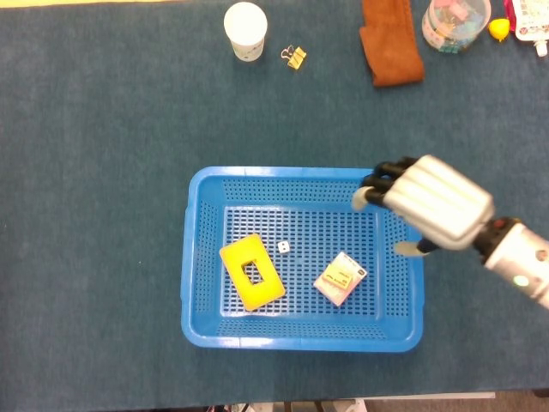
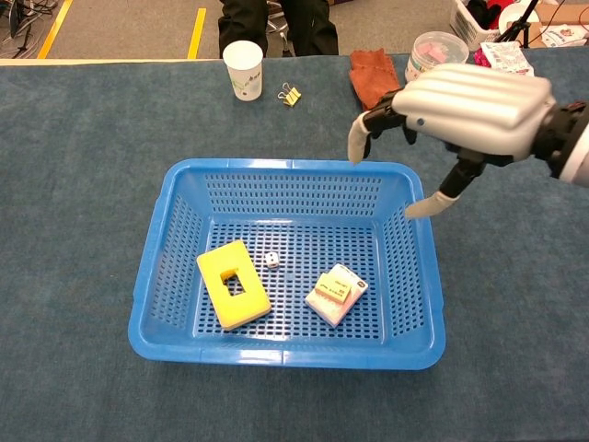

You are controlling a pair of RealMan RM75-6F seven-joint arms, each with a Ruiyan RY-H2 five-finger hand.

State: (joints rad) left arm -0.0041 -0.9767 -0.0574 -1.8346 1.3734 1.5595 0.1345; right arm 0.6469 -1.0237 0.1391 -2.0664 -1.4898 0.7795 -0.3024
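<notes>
Chest view: right hand spread, holding nothing, above blue basket.

A silver hand with black fingers; a blue perforated basket; a yellow block; a white die; a teal worktop; a rust-brown cloth.

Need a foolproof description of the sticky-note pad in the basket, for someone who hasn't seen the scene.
Find the blue perforated basket mid-table. On its floor, toward the right side nearest the right hand, lies the sticky-note pad: a small pale wrapped block. It has no hole, unlike the yellow block, and is bigger than the white die.
</notes>
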